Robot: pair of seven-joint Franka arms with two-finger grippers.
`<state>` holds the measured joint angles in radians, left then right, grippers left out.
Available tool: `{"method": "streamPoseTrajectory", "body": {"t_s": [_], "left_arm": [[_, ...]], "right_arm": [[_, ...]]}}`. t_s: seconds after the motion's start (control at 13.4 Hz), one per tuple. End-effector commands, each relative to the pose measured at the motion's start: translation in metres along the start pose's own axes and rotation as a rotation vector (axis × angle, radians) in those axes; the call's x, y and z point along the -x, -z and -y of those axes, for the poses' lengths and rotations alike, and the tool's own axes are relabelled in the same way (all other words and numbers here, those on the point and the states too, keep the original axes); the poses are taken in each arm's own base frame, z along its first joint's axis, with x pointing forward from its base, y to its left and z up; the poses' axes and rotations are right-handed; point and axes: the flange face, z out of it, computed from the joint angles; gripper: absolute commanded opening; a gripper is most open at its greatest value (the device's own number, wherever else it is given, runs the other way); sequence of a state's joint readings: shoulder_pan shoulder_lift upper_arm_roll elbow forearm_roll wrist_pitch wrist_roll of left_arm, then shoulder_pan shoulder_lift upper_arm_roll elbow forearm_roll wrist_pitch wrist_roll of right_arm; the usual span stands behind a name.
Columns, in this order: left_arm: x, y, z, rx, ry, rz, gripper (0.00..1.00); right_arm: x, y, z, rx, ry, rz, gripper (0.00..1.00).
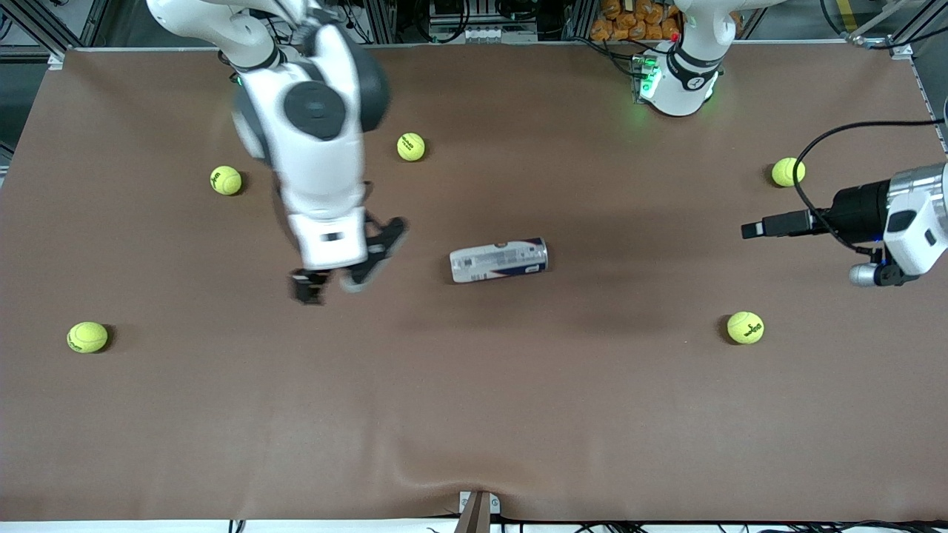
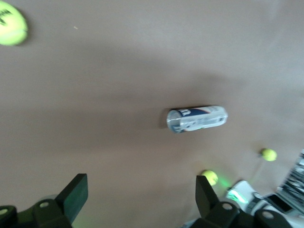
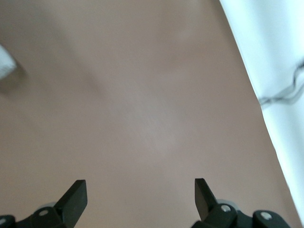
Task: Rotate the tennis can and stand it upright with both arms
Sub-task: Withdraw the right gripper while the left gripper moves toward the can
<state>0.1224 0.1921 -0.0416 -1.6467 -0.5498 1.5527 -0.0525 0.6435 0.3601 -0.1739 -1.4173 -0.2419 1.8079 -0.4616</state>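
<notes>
Tennis can lies on its side on the brown table, about mid-table, long axis running between the two arms' ends. White and navy label shows in the left wrist view; nothing touches it.

Right gripper hangs over bare table, toward the right arm's end from the can and clear of it. Fingers spread wide, nothing between them; right wrist view shows both black fingertips apart with only brown surface between. Arm looks motion-blurred.

Left gripper is up over the left arm's end of the table, well apart from the can. In the left wrist view its fingers stand wide with nothing held, and the can lies out ahead of them.

Five tennis balls scattered on the table, none touching the can: two toward the left arm's end, three toward the right arm's. Of the left-end pair, one is nearer the front camera than the can, the other farther
</notes>
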Motion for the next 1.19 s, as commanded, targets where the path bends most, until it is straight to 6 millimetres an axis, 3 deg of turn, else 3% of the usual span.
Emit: {"method": "streamPoseTrajectory", "body": {"t_s": [0.0, 0.22, 0.45, 0.75, 1.12], "left_arm": [[-0.003, -0.011, 0.008, 0.084, 0.005, 0.039, 1.0], [-0.003, -0.026, 0.011, 0.135, 0.027, 0.065, 1.0], [-0.001, -0.031, 0.013, 0.151, 0.039, 0.069, 1.0], [0.004, -0.05, 0.019, 0.225, 0.084, 0.039, 1.0], [0.003, -0.096, 0.012, 0.322, 0.142, 0.016, 1.0]], "right_arm": [[0.029, 0.017, -0.041, -0.039, -0.1, 0.062, 1.0], [0.107, 0.059, -0.107, -0.039, -0.271, 0.032, 1.0], [0.186, 0.067, -0.152, -0.171, -0.536, 0.015, 1.0], [0.236, 0.061, -0.156, -0.222, -0.73, 0.059, 1.0], [0.328, 0.035, -0.168, -0.322, -0.887, 0.056, 1.0]]}}
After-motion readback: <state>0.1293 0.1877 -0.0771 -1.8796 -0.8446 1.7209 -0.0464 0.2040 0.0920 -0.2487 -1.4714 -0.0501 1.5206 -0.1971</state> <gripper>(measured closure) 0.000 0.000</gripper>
